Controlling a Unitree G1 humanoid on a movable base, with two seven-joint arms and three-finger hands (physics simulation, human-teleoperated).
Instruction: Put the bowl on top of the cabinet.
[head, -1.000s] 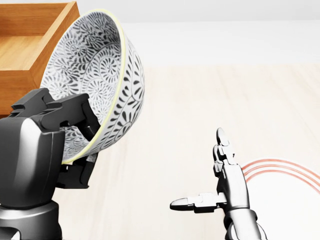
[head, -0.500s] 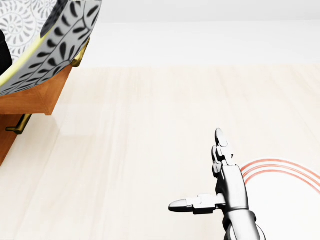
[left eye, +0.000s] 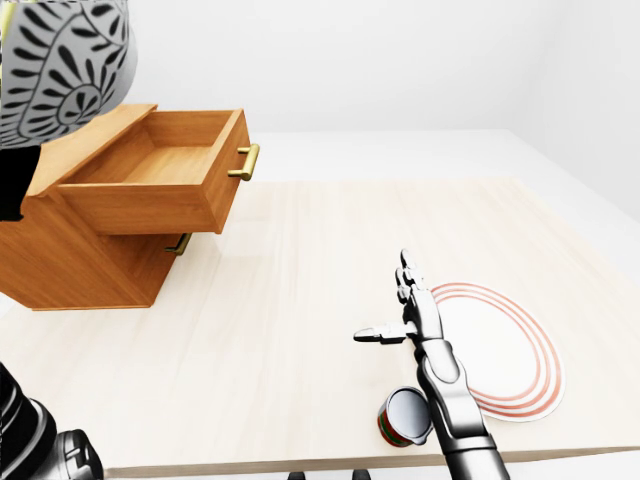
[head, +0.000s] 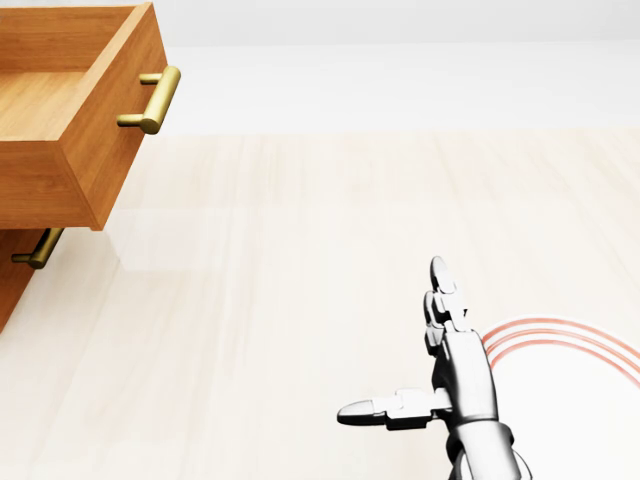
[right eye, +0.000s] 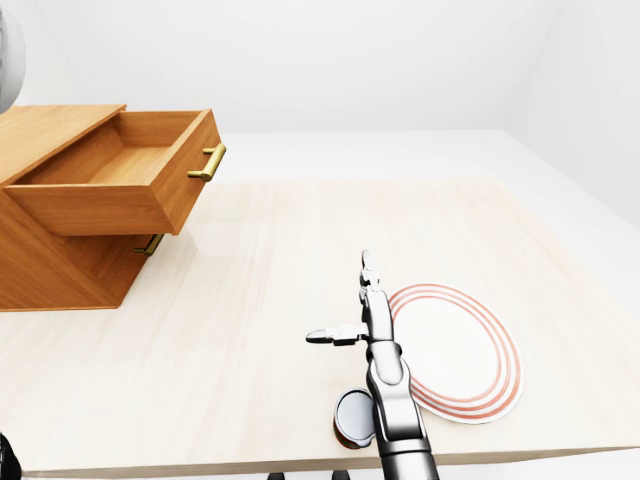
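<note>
The bowl (left eye: 62, 62), white with a dark leaf pattern, hangs in the air at the top left of the left-eye view, above the left end of the wooden cabinet (left eye: 88, 262). Only a sliver of the bowl (right eye: 4, 45) reaches the right-eye view, and the head view shows none of it. My left hand (left eye: 9, 175) appears only as a dark shape under the bowl at the picture's left edge, and it holds the bowl up. My right hand (left eye: 385, 300) hovers open over the table, fingers spread, far to the right of the cabinet.
The cabinet's top drawer (left eye: 165, 180) stands pulled out, with a brass handle (head: 150, 100). A white plate with red rings (left eye: 505, 350) lies to the right of my right hand. A small can (left eye: 404, 416) sits by the table's near edge (left eye: 250, 462).
The bowl and my left hand have risen up and to the left, out of the head view, uncovering the open drawer. My right hand has stayed in place.
</note>
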